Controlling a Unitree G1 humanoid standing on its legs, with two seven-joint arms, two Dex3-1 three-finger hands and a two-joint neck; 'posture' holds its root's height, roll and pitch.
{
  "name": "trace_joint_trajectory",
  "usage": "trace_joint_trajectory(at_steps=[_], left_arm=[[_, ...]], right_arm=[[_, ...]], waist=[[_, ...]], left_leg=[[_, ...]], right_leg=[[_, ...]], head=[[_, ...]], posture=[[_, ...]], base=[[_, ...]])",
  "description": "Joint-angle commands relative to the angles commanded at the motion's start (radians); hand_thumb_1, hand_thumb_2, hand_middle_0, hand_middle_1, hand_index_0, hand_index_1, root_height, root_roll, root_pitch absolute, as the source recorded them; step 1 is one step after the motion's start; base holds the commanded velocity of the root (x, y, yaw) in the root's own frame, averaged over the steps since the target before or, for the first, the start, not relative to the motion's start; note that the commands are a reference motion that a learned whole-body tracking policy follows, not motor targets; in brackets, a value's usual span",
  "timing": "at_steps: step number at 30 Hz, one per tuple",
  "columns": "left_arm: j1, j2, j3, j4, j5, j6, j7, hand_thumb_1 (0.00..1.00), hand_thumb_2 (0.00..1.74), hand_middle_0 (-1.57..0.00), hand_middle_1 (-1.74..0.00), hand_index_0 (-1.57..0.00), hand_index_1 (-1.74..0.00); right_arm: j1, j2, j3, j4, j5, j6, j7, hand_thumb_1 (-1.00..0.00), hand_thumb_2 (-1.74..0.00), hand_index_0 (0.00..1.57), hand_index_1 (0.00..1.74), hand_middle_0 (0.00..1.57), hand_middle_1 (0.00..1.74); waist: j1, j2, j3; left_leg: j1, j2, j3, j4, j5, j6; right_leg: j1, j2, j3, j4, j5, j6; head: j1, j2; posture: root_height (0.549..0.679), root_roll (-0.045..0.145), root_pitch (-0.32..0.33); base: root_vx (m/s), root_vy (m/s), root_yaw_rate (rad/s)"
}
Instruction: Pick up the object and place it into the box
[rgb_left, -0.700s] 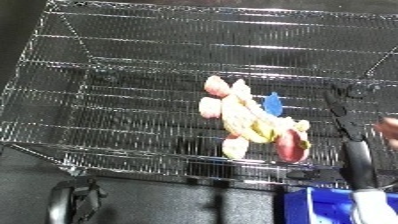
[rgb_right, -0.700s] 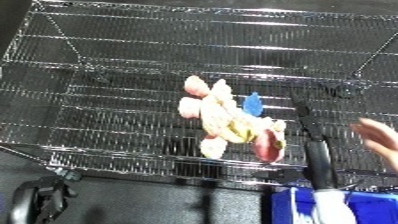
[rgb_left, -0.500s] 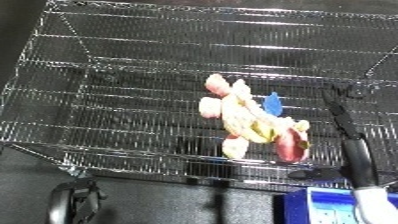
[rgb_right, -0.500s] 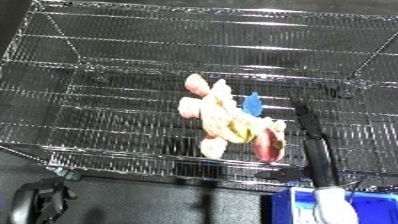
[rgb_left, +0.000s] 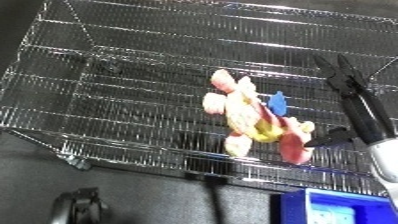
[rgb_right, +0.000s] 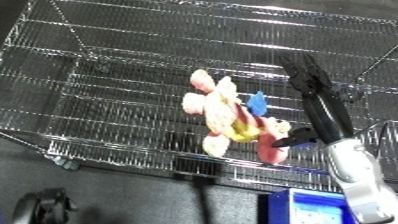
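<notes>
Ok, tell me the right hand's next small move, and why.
Probably shift the right hand left toward the toy and curl around it. Its fingers are straight, reaching beside the toy, which lies on the wire basket with nothing gripping it.

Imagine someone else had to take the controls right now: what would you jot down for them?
Right hand: open, fingers straight, reaching over the wire basket just right of the plush toy, thumb near the toy's lower end. Not gripping.
Left hand: at the lower left corner, empty.
Plush toy: lying on the basket's mesh floor, right of centre.
Blue bin: at the lower edge, in front of the basket.
Done: the hand has reached the toy.
Left: close on the toy, lift it out, drop it into the bin.
</notes>
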Motion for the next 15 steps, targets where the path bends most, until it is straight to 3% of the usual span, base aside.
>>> trace_joint_trajectory(at_steps=[9,15], left_arm=[[-0.014,0.011,-0.047,0.004,-0.014,-0.016,0.007,1.0,1.74,-1.57,-1.74,-1.57,-1.74],[-0.017,0.018,-0.068,0.007,-0.023,-0.027,0.013,1.0,1.74,-1.57,-1.74,-1.57,-1.74]], right_arm=[[-0.161,0.029,0.15,0.174,0.024,0.027,0.019,0.0,0.0,0.0,0.0,0.0,0.0],[-0.273,0.055,0.227,0.306,0.043,0.043,0.027,0.0,0.0,0.0,0.0,0.0,0.0]], waist=[[0.026,0.023,0.016],[0.043,0.044,0.035]], left_leg=[[-0.026,-0.006,-0.007,0.01,0.003,-0.0018],[-0.061,-0.012,-0.013,0.027,0.004,-0.0033]], right_leg=[[-0.031,-0.0013,-0.002,0.014,0.003,0.0006],[-0.068,-0.0047,0.001,0.023,0.013,0.0017]], head=[[0.07,0.007],[0.156,0.054]], posture=[[0.638,0.048,-0.163],[0.636,0.047,-0.145]], base=[[0.009,-0.005,0.004],[-0.007,0.006,-0.009]])
